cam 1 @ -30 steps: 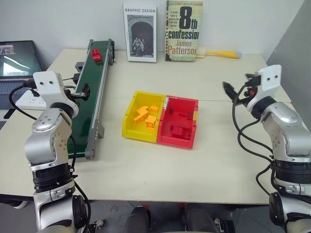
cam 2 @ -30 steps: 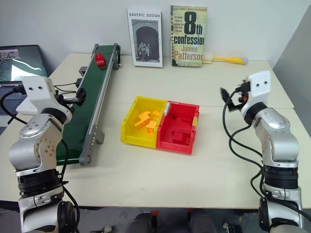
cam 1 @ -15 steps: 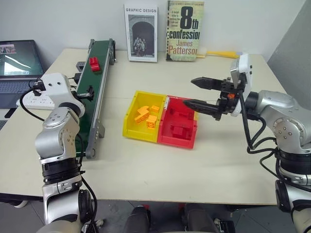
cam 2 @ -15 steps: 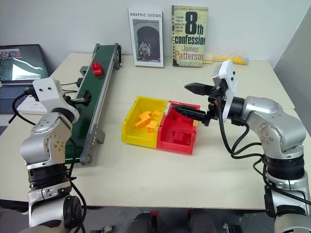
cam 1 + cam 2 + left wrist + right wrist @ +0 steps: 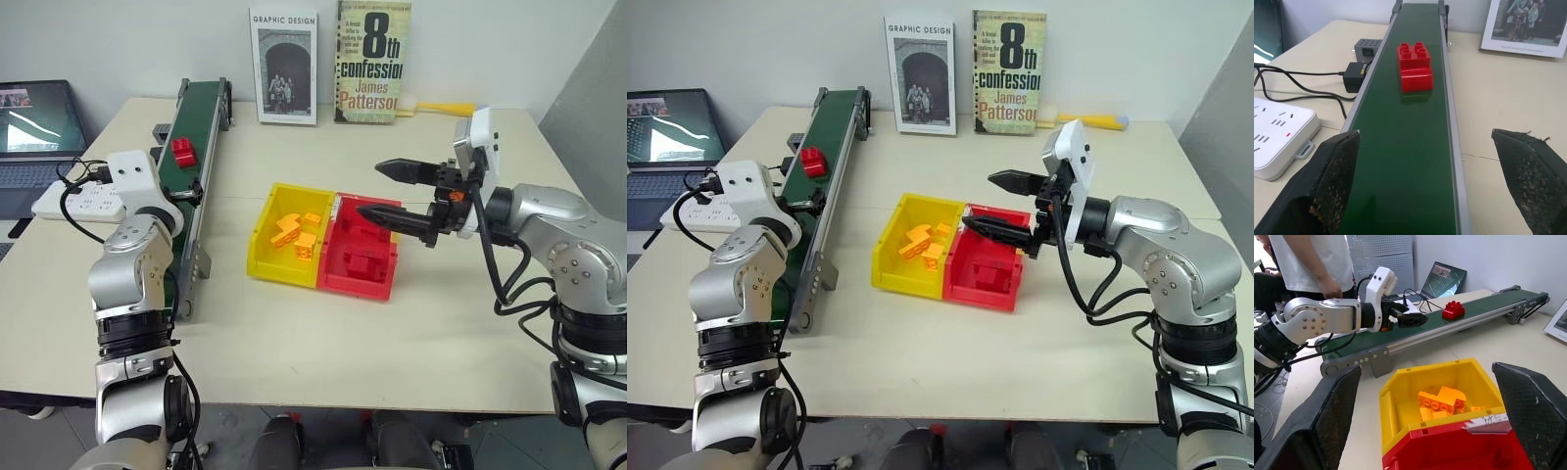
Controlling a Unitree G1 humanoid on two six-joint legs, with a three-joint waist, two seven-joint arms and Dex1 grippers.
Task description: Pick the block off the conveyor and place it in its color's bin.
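The red block (image 5: 183,152) rides on the dark green conveyor (image 5: 199,110), roughly a third of the way along from its far end. My left gripper (image 5: 1422,136) is open and empty. It is low over the belt on the near side of the block (image 5: 1414,68), pointing along it, fingers astride the belt's width. My right gripper (image 5: 370,188) is open and empty, pointing left just above the far right part of the red bin (image 5: 355,282). Several red bricks lie in that bin.
A yellow bin (image 5: 277,267) holding several orange-yellow bricks is joined to the red bin's left side. Two books (image 5: 370,61) stand at the table's back beside a yellow-handled tool (image 5: 441,108). A power strip (image 5: 73,199) and a laptop (image 5: 34,117) sit left of the conveyor. A person (image 5: 1308,264) stands off the table's left side.
The block has travelled along the belt toward me. My right gripper swung in from the right side to above the red bin and now points left. My left gripper edged forward and down over the belt.
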